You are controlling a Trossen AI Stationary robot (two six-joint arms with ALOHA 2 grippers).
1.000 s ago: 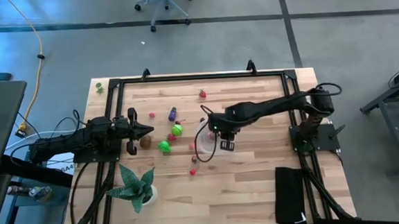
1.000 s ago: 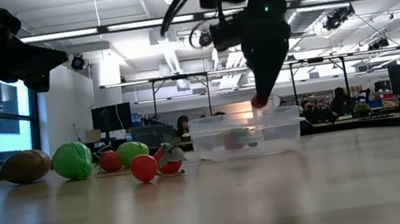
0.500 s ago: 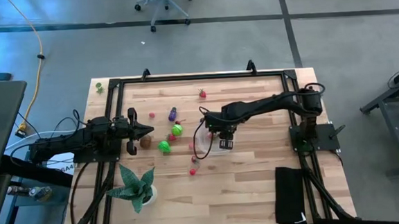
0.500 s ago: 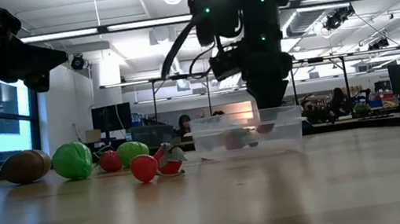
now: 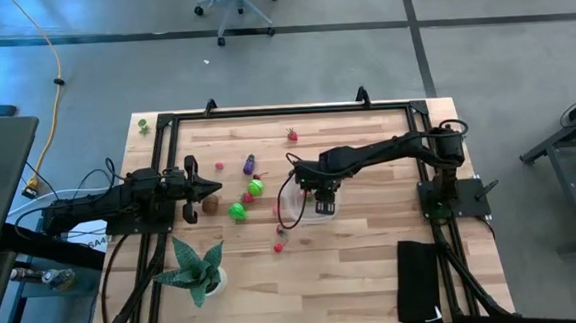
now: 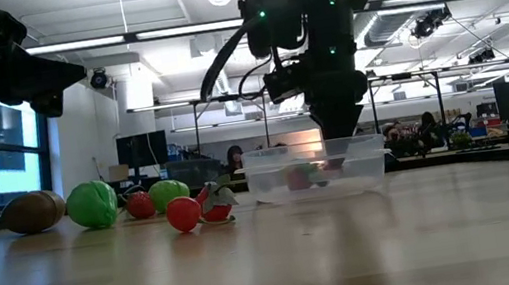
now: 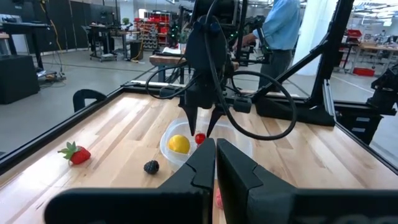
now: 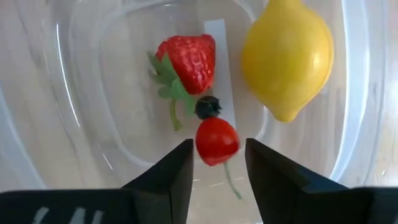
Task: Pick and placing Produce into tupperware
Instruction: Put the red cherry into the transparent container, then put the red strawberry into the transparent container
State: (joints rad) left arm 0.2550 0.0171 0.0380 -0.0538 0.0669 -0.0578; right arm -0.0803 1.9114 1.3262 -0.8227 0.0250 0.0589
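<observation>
The clear tupperware (image 8: 81,93) stands mid-table (image 5: 289,213). In it lie a strawberry (image 8: 186,62), a yellow lemon (image 8: 287,56), a dark berry (image 8: 208,107) and a small red fruit (image 8: 216,142). My right gripper (image 8: 217,163) points down into it, open, a finger on either side of the red fruit. More produce lies to the left: green pieces (image 5: 237,212), a purple one (image 5: 249,165), a brown one (image 5: 212,205) and small red ones (image 5: 280,247). My left gripper (image 7: 216,155) waits shut and level at the table's left (image 5: 192,192).
A spiky green potted plant (image 5: 197,272) stands near the front left. A black pad (image 5: 418,279) lies at the front right. A strawberry (image 5: 292,135) sits near the far edge. A black frame (image 5: 285,112) runs around the tabletop. Bare wood lies in front of the tupperware.
My right gripper has gone down from above the tupperware's rim until its fingers stand inside it, then kept still. The small red fruit went down with it and is now low inside the tupperware.
</observation>
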